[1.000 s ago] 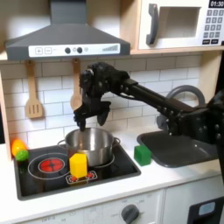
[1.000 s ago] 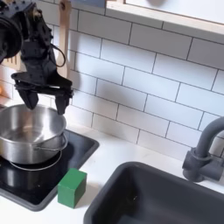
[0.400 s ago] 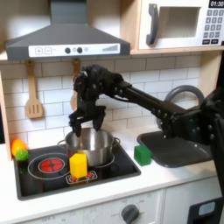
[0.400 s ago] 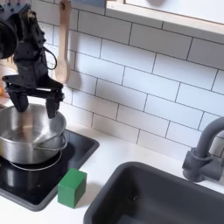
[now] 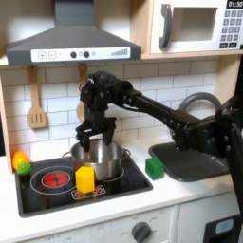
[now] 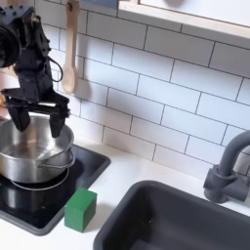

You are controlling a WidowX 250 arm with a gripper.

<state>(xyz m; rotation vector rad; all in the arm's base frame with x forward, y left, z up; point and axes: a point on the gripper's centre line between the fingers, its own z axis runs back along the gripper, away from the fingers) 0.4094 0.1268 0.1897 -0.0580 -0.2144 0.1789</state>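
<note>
Second exterior view, left to right: the black robot hand (image 6: 35, 123) hangs spread open, grasping nothing, just above the round shiny steel pot (image 6: 34, 150) on the black stovetop (image 6: 44, 208). Right of the pot lies a small green block (image 6: 80, 209), then the dark sink basin (image 6: 176, 220).

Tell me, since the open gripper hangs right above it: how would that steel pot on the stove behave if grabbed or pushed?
The steel pot looks rigid and thin-walled, so probably light for its size. Its shiny, curved wall may be slippery; the rim seems the surer hold for the gripper. Wide and low on the stovetop, it should slide when pushed, not tip, possibly nudging the yellow block in front.
</note>
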